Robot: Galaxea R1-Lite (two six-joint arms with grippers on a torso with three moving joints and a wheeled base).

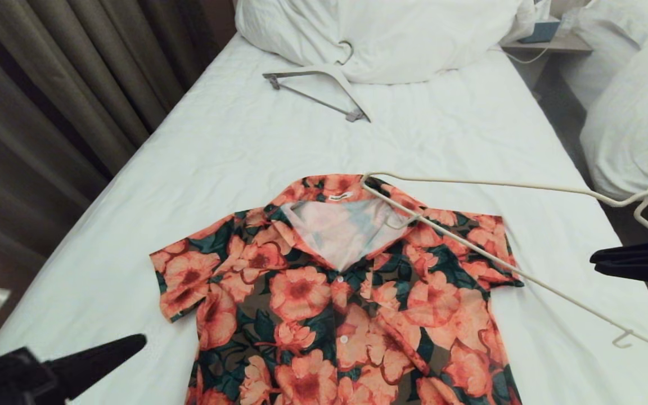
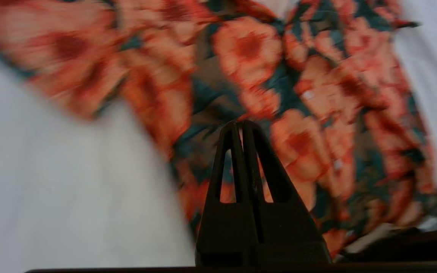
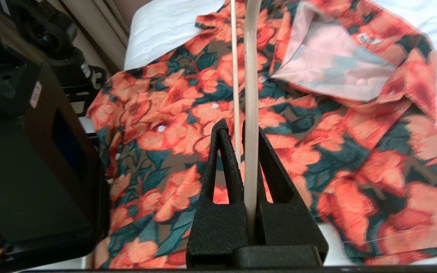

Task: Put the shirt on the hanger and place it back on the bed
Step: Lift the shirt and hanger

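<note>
Head view: the shirt (image 1: 346,292) lies flat and face up on the white sheet of the bed (image 1: 234,146), collar open toward the pillow (image 1: 391,34), buttons fastened down the front. The hanger (image 1: 504,225), a thin cream-white wire triangle, is held at the right edge of the bed, tilted; one tip of it reaches to the collar of the shirt at the wearer's left shoulder, and one of its long wires crosses above that shoulder and sleeve. Whether the tip is inside the collar or only over it cannot be told. The right gripper (image 1: 597,260) is at the right margin of this view, beside the bed edge. Right wrist view confirms the right gripper (image 3: 241,127) is closed on a wire of the hanger (image 3: 252,76), which runs up from between its fingers across the shirt (image 3: 317,159). The left gripper (image 1: 138,340) is low at the near left, above the sheet just beside the shirt's sleeve. Left wrist view shows the left gripper (image 2: 241,125) with fingers pressed together and nothing between them, pointing at the shirt (image 2: 279,76); the fabric there is blurred. A second, thicker hanger (image 1: 318,90) with a grey bar lies near the pillow, well apart from the shirt.
</note>
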